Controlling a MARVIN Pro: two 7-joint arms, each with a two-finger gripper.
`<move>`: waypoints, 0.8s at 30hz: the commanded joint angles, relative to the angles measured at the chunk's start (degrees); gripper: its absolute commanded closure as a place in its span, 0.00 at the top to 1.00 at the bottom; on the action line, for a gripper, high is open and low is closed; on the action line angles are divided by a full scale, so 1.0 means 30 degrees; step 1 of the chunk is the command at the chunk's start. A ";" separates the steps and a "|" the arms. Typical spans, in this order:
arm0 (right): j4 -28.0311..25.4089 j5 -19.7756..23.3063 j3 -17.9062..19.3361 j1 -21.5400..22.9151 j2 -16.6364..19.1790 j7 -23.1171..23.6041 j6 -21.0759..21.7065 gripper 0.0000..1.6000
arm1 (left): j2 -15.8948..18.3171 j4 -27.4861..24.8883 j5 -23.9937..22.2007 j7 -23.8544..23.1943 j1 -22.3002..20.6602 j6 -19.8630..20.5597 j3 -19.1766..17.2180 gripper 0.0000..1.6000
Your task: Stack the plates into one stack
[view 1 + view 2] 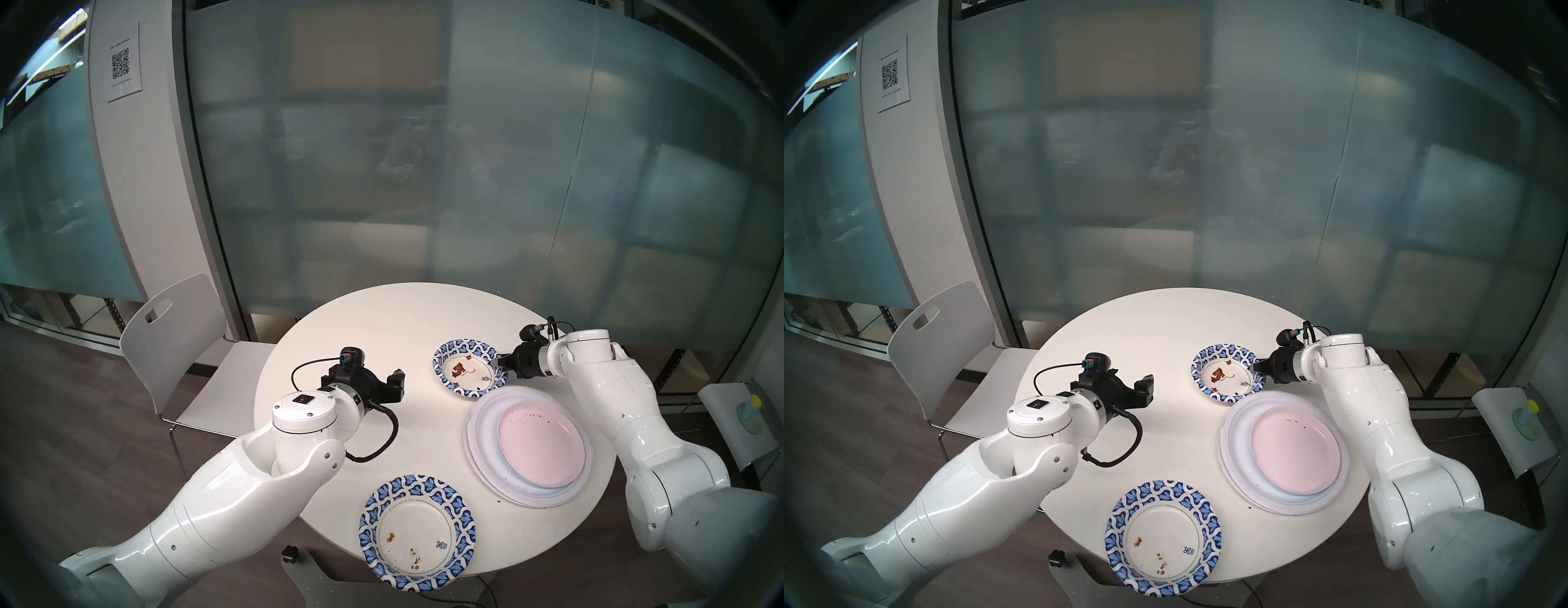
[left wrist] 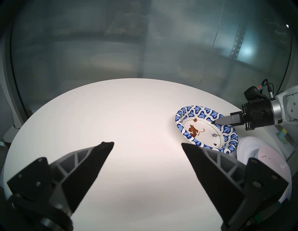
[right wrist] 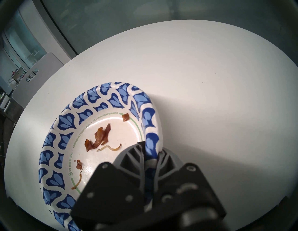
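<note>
The stack [image 1: 528, 450] is seen near the right edge of the round white desk [image 1: 360, 322]: wide white plates at the base, a pale blue one above them, and a pale pink plate [image 1: 539, 443] with dark crumbs on top. Just beyond it, toward the far right part of the desk, a small bowl-like paper plate [image 1: 469, 368] with a blue-and-white patterned rim is found, its near rim touching or overlapping the stack's far edge; brown food scraps [image 3: 98, 138] are left inside it. Its right-hand rim is pinched by the right tool [image 3: 150, 151], whose two fingers are closed on the patterned wall, one inside the bowl and one outside, as is shown in the right wrist view. A larger patterned paper plate [image 1: 418, 533] with a few crumbs is placed at the near edge of the desk, partly overhanging it, well apart from the stack. The left tool [image 2: 147, 143] is held above the bare left-centre of the desk, its fingers spread wide and nothing gripped between them. A white chair [image 1: 178, 339] is seen beside the desk's left edge.
</note>
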 commanded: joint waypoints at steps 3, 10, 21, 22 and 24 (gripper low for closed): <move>-0.1172 0.0605 0.0799 0.0445 0.0085 0.0125 0.0375 0.00 | 0.0022 -0.0416 -0.0044 0.0015 -0.0104 -0.0096 -0.0199 1.00; -0.3231 0.1637 0.2352 -0.0680 0.0783 0.0592 0.1117 0.00 | 0.0010 -0.0399 -0.0077 -0.0058 -0.0197 -0.0069 -0.0115 1.00; -0.5973 0.2806 0.4482 -0.3058 0.1729 0.1745 0.2224 0.00 | -0.0183 -0.0495 -0.0069 -0.0115 -0.0360 -0.0026 0.0087 1.00; -0.5819 0.2857 0.4538 -0.3080 0.1826 0.1993 0.2245 0.00 | -0.0200 -0.0509 -0.0072 -0.0144 -0.0365 -0.0022 0.0118 1.00; -0.6571 0.3042 0.4922 -0.3699 0.1976 0.2181 0.2525 0.00 | -0.0238 -0.0542 -0.0082 -0.0164 -0.0354 -0.0019 0.0166 1.00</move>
